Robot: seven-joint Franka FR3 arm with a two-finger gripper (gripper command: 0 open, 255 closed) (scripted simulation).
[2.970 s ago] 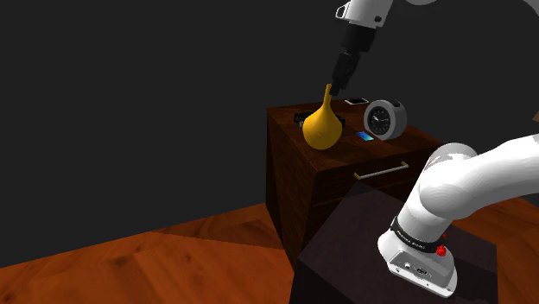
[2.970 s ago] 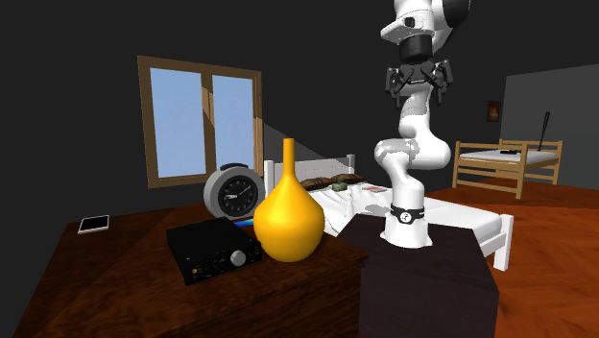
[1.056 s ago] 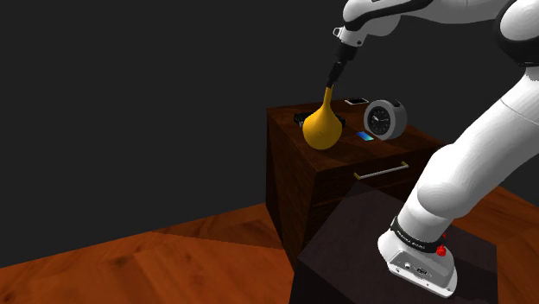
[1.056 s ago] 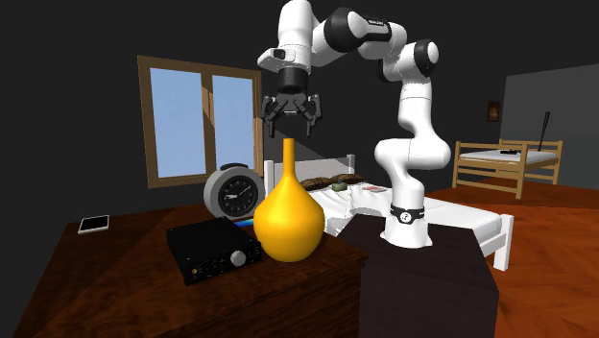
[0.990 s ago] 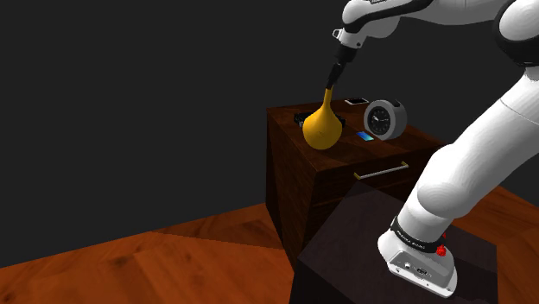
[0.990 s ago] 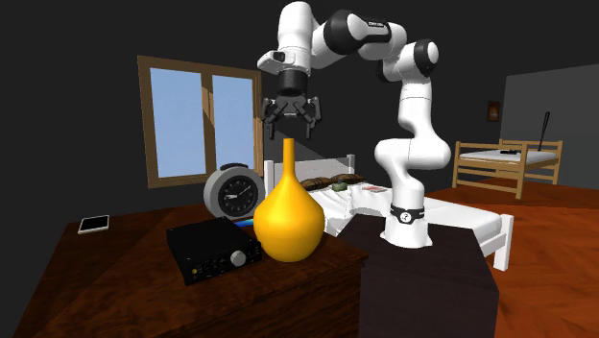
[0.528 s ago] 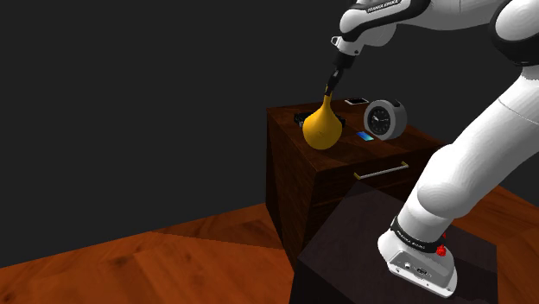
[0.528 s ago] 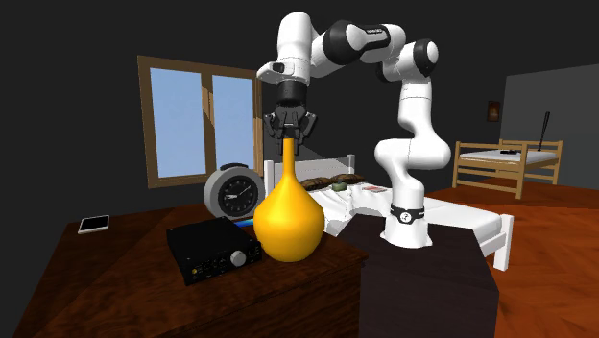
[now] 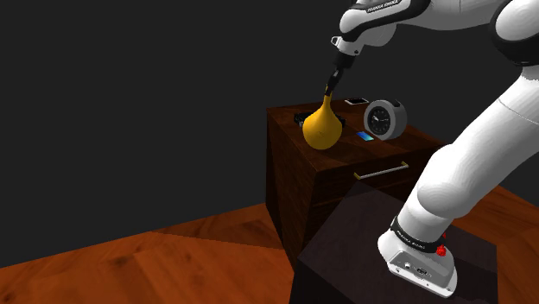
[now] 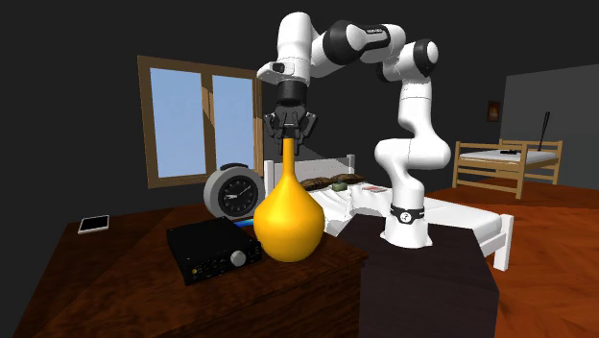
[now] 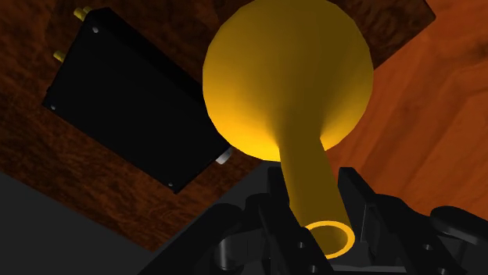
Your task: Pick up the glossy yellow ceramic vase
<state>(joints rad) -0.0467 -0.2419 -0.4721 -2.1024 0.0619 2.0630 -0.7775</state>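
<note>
A glossy yellow vase with a round belly and a long thin neck stands upright on the dark wooden dresser near its front corner. My black gripper comes straight down over it and is shut on the top of the neck. In the wrist view the two fingers clasp the neck of the vase just under its rim, one on each side.
On the dresser top a black box with knobs lies beside the vase, a round clock stands behind, and a phone and a small white device lie flat. Beds stand behind the arm.
One second ago the fingers stood open around the top of the neck. They have since shut on it. Over the last half second nothing has moved; the vase still stands on the dresser.
</note>
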